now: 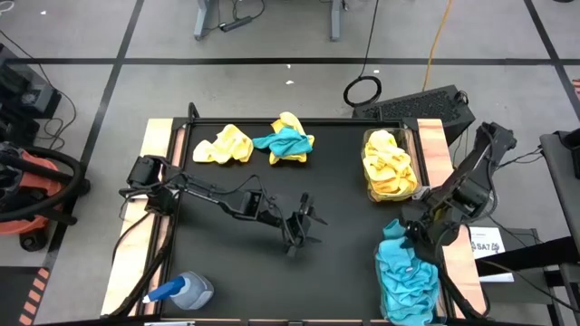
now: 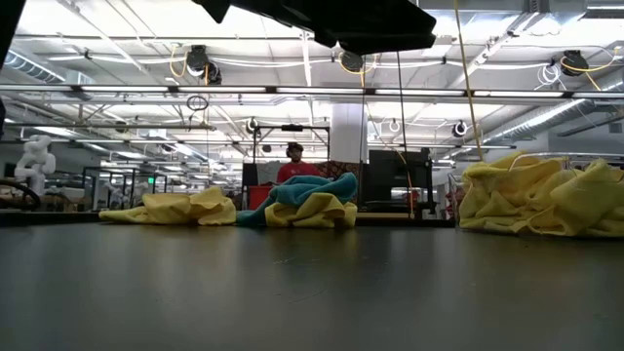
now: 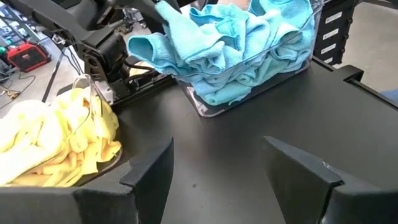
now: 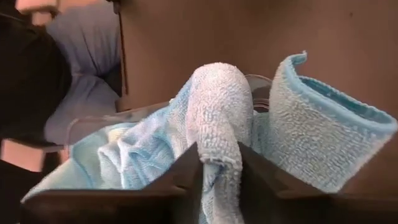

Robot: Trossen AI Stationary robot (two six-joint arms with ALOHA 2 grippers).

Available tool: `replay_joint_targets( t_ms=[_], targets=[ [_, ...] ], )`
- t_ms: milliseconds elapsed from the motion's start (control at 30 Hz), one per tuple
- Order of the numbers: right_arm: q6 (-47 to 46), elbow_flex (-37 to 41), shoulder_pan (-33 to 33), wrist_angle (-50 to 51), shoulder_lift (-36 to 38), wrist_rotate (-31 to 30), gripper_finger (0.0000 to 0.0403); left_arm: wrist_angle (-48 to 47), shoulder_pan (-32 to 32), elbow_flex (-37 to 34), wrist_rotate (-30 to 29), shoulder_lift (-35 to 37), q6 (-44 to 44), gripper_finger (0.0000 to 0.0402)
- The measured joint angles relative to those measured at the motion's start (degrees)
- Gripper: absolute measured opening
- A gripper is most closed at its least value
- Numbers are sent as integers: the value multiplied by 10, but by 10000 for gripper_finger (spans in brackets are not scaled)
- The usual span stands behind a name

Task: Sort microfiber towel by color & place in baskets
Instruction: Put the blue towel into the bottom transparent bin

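A yellow towel [image 1: 224, 145] lies on the black table at the far side. Beside it, a teal towel [image 1: 288, 143] lies tangled over another yellow one [image 1: 290, 122]. The far basket on the right [image 1: 369, 167] holds yellow towels. The near one [image 3: 205, 109] holds teal towels [image 1: 408, 281]. My right gripper [image 1: 410, 234] hangs over the far end of the teal basket, shut on a teal towel [image 4: 217, 112]. At the table's middle my left gripper [image 1: 299, 234] stands open with nothing between its fingers. My right gripper pinches a rolled fold of the teal towel [image 4: 219, 155] between its two fingers. The fingers slant down onto it from above. More of the same cloth bulges up on either side of the fingers, and the rest lies on the teal heap in the basket.
A blue-capped spray bottle [image 1: 181, 292] lies at the table's near left corner. Bare black table stretches between my left gripper and the two baskets. In the low view a person [image 2: 295, 166] stands far beyond the table.
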State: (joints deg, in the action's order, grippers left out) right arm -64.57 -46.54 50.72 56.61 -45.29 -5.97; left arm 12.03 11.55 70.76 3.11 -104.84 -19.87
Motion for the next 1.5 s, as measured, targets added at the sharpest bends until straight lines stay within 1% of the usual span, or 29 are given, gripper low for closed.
replay_joint_targets(
  t_ms=[100, 133, 400, 633, 767, 933, 1033, 1167, 1300, 1500],
  targets=[
    [26, 0, 0, -26, -27, 7, 18, 0, 0, 0, 0, 0, 0, 247],
    [36, 0, 0, -39, -37, 14, 10, 0, 0, 0, 0, 0, 0, 247],
    [43, 0, 7, -87, -138, 49, 3, -6, 0, 0, 0, 0, 0, 247],
    [29, 0, 25, -97, -244, 88, 2, -8, -1, 0, 0, -14, -4, 247],
    [29, -1, 34, -109, -294, 90, 1, -6, -4, 0, 0, -26, -4, 247],
    [37, -2, 38, -110, -332, 89, 1, -3, -7, 0, 0, -31, -3, 247],
    [41, -3, 38, -110, -339, 89, 6, -6, -7, 0, 0, -32, -3, 247],
    [36, -1, 38, -110, -327, 90, 27, -5, -7, 0, 0, -32, -3, 247],
    [13, 1, 38, -107, -291, 95, 54, -5, -7, 0, 0, -32, -3, 247],
    [-22, 1, 38, -108, -212, 96, 103, -5, -7, 0, 0, -32, -3, 247]
  ],
)
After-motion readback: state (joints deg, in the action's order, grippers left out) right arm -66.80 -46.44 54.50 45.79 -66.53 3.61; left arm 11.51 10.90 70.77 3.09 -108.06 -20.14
